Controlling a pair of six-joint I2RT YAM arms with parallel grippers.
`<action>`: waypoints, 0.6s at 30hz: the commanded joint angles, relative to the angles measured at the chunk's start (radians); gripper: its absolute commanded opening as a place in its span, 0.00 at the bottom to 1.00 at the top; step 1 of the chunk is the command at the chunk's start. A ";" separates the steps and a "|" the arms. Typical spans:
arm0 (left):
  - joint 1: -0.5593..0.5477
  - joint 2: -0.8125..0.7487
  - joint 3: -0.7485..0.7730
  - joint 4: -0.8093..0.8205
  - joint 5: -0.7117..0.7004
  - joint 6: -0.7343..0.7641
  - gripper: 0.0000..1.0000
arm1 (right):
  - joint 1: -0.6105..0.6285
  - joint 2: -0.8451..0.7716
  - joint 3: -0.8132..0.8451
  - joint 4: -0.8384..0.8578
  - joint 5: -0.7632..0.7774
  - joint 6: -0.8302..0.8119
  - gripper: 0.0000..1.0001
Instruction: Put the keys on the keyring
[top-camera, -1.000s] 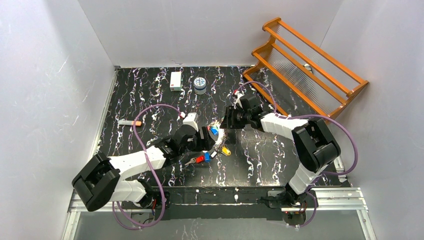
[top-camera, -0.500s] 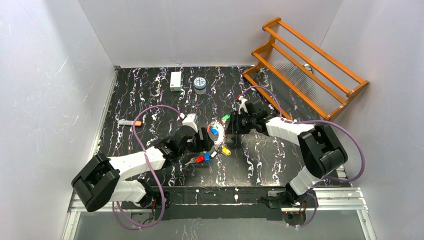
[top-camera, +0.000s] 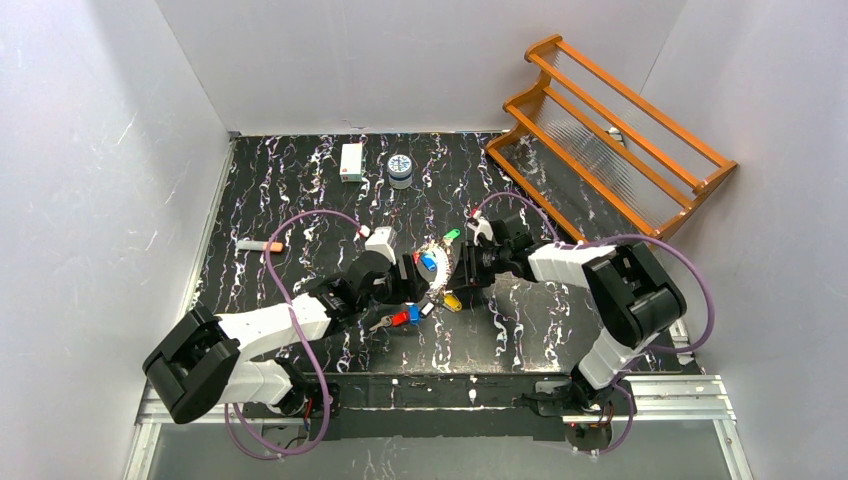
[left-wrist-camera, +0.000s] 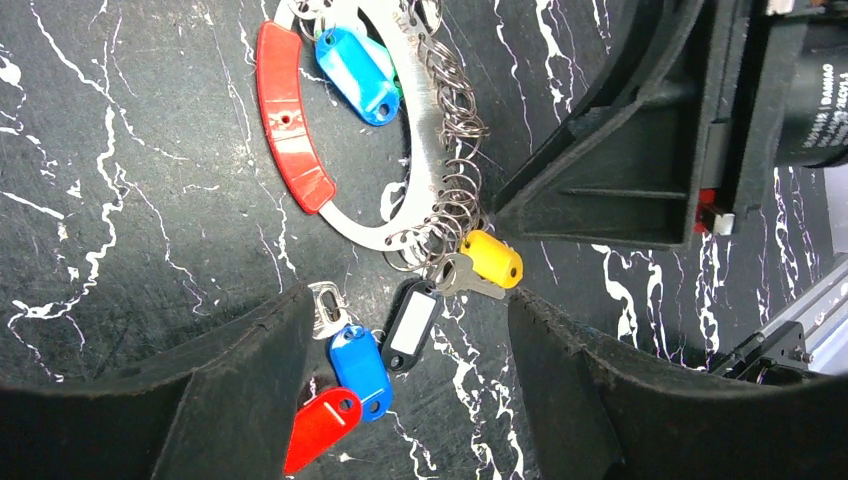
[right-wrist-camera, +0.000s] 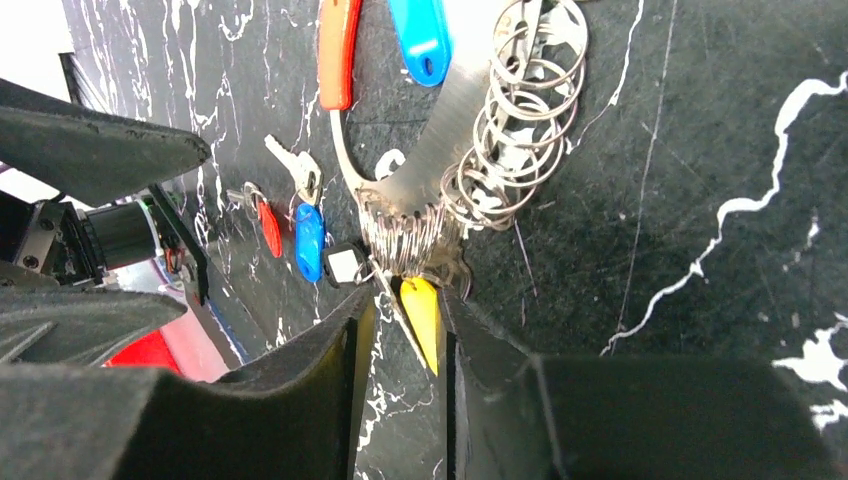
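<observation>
The keyring (left-wrist-camera: 352, 222) is a flat silver ring with a red grip (left-wrist-camera: 290, 130) and a row of small split rings, lying on the black table. A yellow-capped key (left-wrist-camera: 492, 258), a black tag (left-wrist-camera: 410, 325), a blue tag (left-wrist-camera: 360, 370), a red tag (left-wrist-camera: 320, 425) and a bare silver key (left-wrist-camera: 325, 305) hang at its near end. My left gripper (left-wrist-camera: 408, 295) is open and held above the table, behind the blue and black tags. My right gripper (right-wrist-camera: 408, 300) has its jaws narrowed just behind and above the yellow-capped key (right-wrist-camera: 422, 310). The cap lies on the table, clear of both fingers.
A green-capped key (top-camera: 452, 236) lies just behind the keyring (top-camera: 437, 262). A wooden rack (top-camera: 620, 130) leans at the back right. A white box (top-camera: 351, 161) and a round tin (top-camera: 400, 168) stand at the back. A marker (top-camera: 260, 245) lies at the left.
My right gripper has come nearer, down to the yellow-capped key, and its jaws have narrowed. The green-capped key now shows behind the ring. The left arm has stayed put.
</observation>
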 joint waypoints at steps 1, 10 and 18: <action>0.004 -0.024 -0.016 0.004 0.000 0.000 0.68 | 0.004 0.047 0.075 0.062 -0.044 0.020 0.36; 0.003 -0.038 -0.026 0.000 -0.008 -0.002 0.68 | 0.036 0.098 0.192 0.063 -0.169 0.017 0.33; 0.004 -0.039 -0.037 0.001 -0.017 0.001 0.68 | 0.042 0.017 0.156 -0.008 -0.070 -0.027 0.33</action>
